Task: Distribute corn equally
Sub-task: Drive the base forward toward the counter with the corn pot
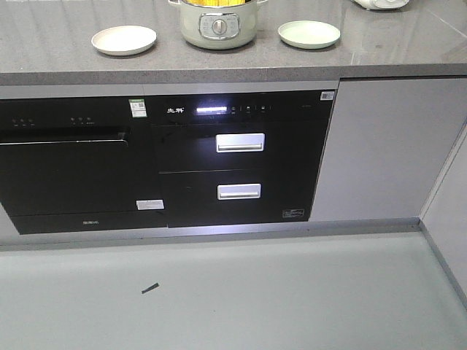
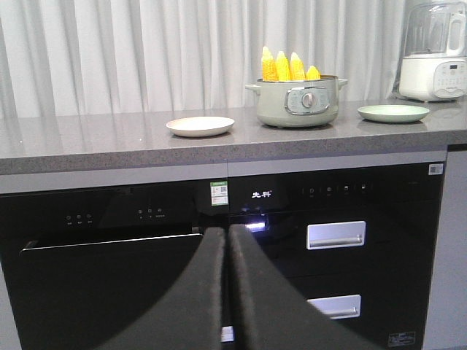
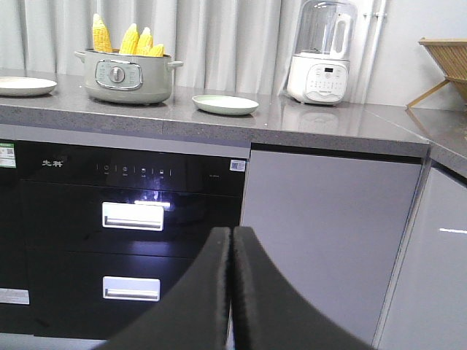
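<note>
The left gripper (image 2: 226, 237) and the right gripper (image 3: 232, 237) are both shut, black tapered fingers pressed flat together and holding nothing, low before the glossy black appliance fronts (image 2: 95, 292). I judge the first pick not yet begun. The corn (image 2: 290, 65), four knobbly yellow cobs, stands tips-up in the round pale-green pot (image 2: 299, 106) far back on the speckled grey counter (image 2: 87, 146). A shallow cream plate (image 2: 200, 125) lies left of it and a green plate (image 2: 393, 112) lies right, both bare. Next, an arm must rise, open and pinch one tapered tip.

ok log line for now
corn: four cobs in pot | cream plate: bare | green plate: bare | left gripper: shut | right gripper: shut
</note>
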